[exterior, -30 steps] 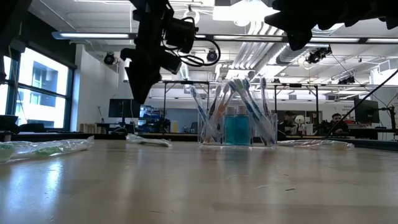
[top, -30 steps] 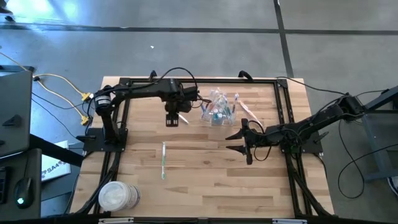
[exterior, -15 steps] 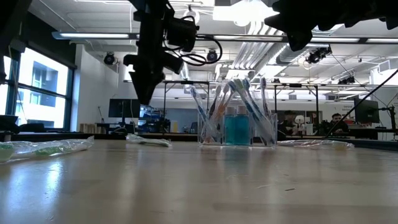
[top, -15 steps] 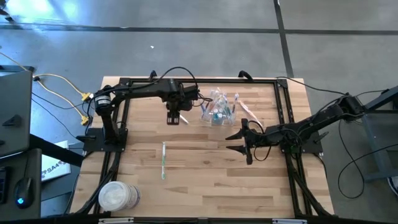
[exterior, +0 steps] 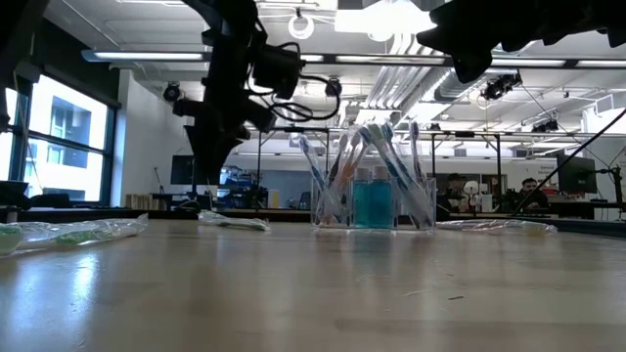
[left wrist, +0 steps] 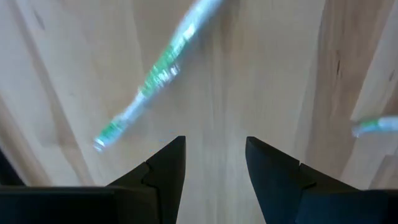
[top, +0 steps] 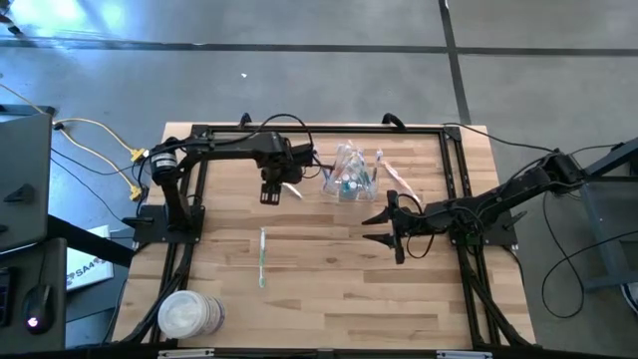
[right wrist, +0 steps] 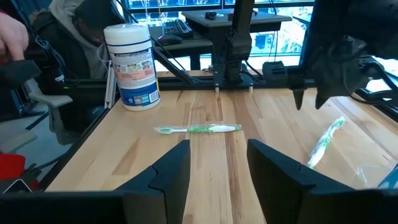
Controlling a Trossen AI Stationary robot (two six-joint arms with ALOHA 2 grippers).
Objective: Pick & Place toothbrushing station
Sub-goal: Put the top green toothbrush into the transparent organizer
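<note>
The clear cup stands at the table's far middle, full of toothbrushes and small bottles of blue liquid; it also shows in the low view. A green-and-white wrapped toothbrush lies left of the cup, on the table. My left gripper hangs open and empty just left of that toothbrush, which shows beyond its fingers in the left wrist view. Another green toothbrush lies nearer the front. My right gripper waits open and empty, right of centre.
A white round canister stands at the near left corner. A wrapped brush lies right of the cup. Black frame rails run along the table's sides. Bare wood lies between the grippers and toward the front.
My left gripper has moved a little toward the table's left edge and slightly down, staying open. The toothbrushes and the cup have kept their places.
</note>
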